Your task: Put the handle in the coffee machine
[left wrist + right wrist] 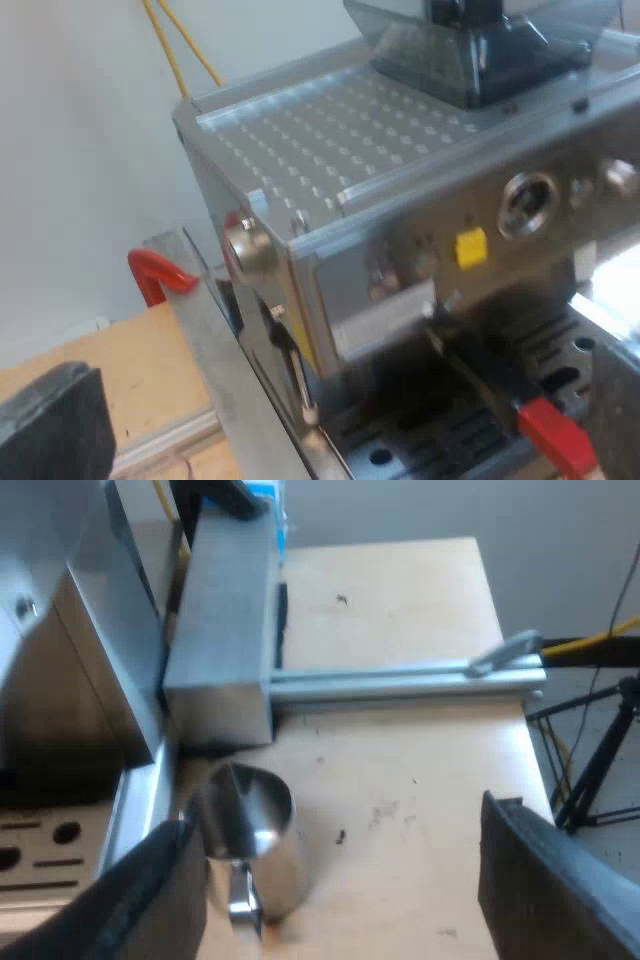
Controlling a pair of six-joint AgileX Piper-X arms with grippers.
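Dark, red-tipped holder handle (510,400) looks seated at the steel espresso machine (330,140) front, left gripper (335,390) and right gripper (340,880) jaws both spread, so retreat straight, no nudging.

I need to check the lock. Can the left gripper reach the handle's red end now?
Probably yes. The red end sticks out at the front of the machine, nothing covers it, and the left gripper is open close to it.

Both wrist views near, sharing espresso machine (400,190).
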